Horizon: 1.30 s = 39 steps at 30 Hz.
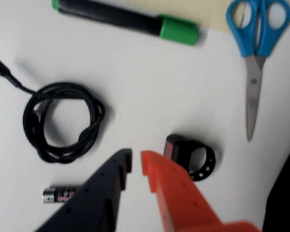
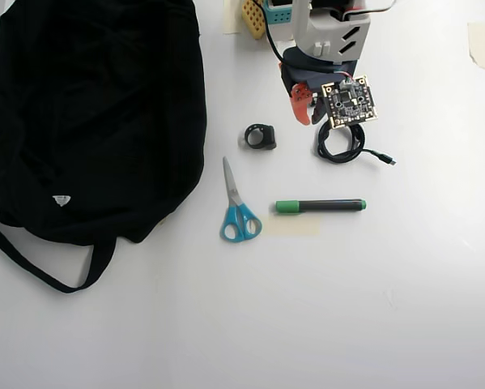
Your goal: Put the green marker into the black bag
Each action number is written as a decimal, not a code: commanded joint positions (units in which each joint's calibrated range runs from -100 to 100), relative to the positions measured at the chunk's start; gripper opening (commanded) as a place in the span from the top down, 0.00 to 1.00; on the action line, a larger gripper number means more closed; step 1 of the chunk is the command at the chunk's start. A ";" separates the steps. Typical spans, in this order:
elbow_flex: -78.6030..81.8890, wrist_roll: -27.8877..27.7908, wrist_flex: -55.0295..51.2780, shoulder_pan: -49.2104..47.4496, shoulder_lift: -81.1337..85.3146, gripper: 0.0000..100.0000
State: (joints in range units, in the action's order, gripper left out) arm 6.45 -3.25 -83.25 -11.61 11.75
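Observation:
The green marker (image 1: 125,19) (image 2: 319,206), a black barrel with a bright green cap, lies flat on the white table, partly over a beige tape strip (image 2: 291,227). In the overhead view the black bag (image 2: 96,113) fills the left side, its white logo near its lower edge. My gripper (image 1: 136,162) (image 2: 307,120) hovers at the back of the table, above the coiled cable and well short of the marker. Its black and orange fingers stand almost together with only a narrow slit, nothing between them.
A coiled black cable (image 1: 94,108) (image 2: 321,146) lies just under the gripper, with a small battery (image 1: 57,195) beside it. A black ring-shaped piece (image 1: 183,150) (image 2: 261,136) and blue-handled scissors (image 1: 253,72) (image 2: 234,198) lie between the gripper and the bag.

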 commanded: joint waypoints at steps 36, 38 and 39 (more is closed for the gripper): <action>-1.42 26.74 12.54 -3.20 0.04 0.98; -1.42 29.20 12.54 -3.27 -0.05 0.98; -1.42 30.10 12.54 -3.27 -0.30 0.98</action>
State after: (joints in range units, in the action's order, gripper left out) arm 6.45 23.32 -71.58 -15.21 11.58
